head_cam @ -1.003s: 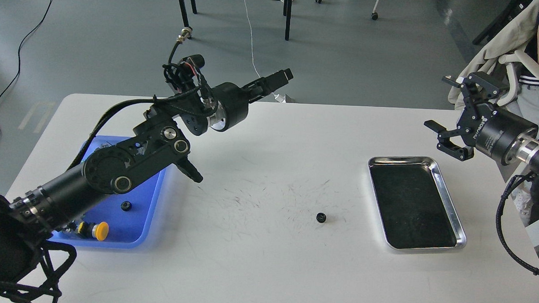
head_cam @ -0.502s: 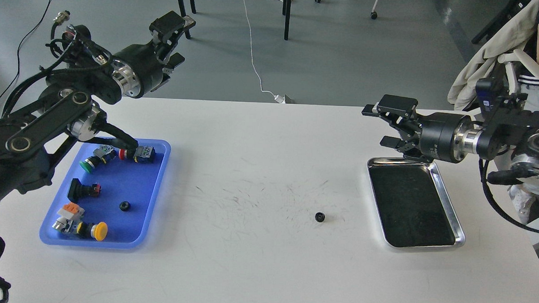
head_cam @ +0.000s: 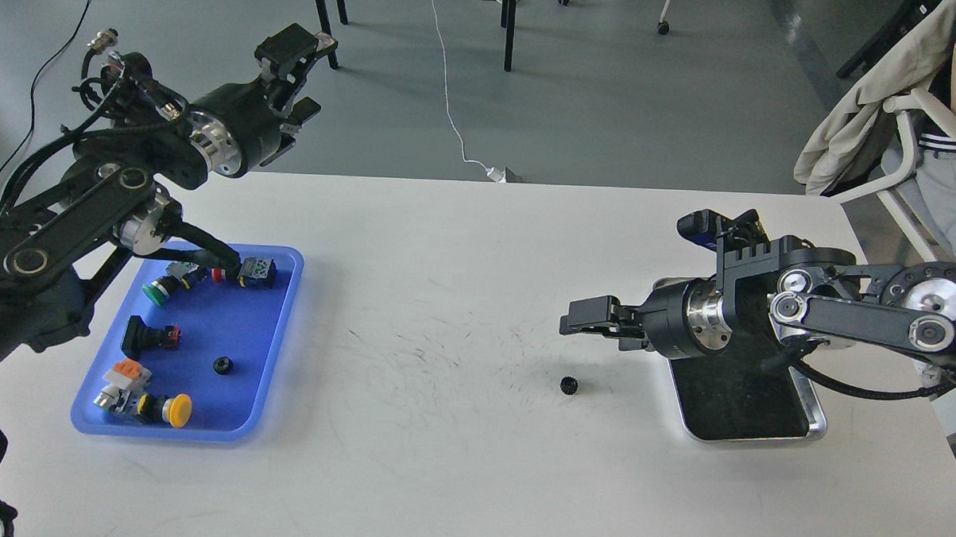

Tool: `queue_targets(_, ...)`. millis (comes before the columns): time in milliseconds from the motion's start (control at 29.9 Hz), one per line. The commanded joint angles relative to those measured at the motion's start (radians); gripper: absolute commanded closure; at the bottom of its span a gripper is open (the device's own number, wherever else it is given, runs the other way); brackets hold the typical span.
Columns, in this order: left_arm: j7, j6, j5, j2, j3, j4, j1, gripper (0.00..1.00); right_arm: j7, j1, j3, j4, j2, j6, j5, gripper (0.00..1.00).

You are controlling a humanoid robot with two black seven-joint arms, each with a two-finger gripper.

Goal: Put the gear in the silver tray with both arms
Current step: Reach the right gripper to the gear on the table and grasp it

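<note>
Small black gear lies flat at the right gripper's six o'clock; likely rigid, light, toothed rim grips well. Right gripper's fingers wide open, empty.

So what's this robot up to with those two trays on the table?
It is moving a small black gear into the silver tray. The gear lies loose on the white table, left of that tray. The right gripper hangs just above the gear, not touching it. The left gripper is raised behind the blue tray of buttons, holding nothing.

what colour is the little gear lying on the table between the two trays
Black; the gear shows best in the head view.
</note>
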Motion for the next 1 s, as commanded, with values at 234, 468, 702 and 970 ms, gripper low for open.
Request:
queue_targets(234, -0.003, 0.001, 0.000, 0.007, -0.003, -0.001, -0.002, 0.03, -0.030, 0.047, -0.116, -0.096, 0.162, 0.022, 0.008, 0.02)
queue_targets(468, -0.004, -0.001, 0.000, 0.005, -0.003, -0.001, -0.002, 0.03, -0.030, 0.072, -0.168, -0.133, 0.229, 0.068, 0.017, 0.03)
queue_targets(702, -0.004, -0.001, 0.000, 0.000, -0.003, -0.001, -0.003, 0.03, -0.030, 0.075, -0.171, -0.177, 0.267, 0.111, 0.038, 0.08)
queue_targets(970, -0.004, -0.001, 0.000, -0.004, -0.003, -0.001, -0.006, 0.03, -0.030, 0.076, -0.175, -0.200, 0.287, 0.167, 0.038, 0.21)
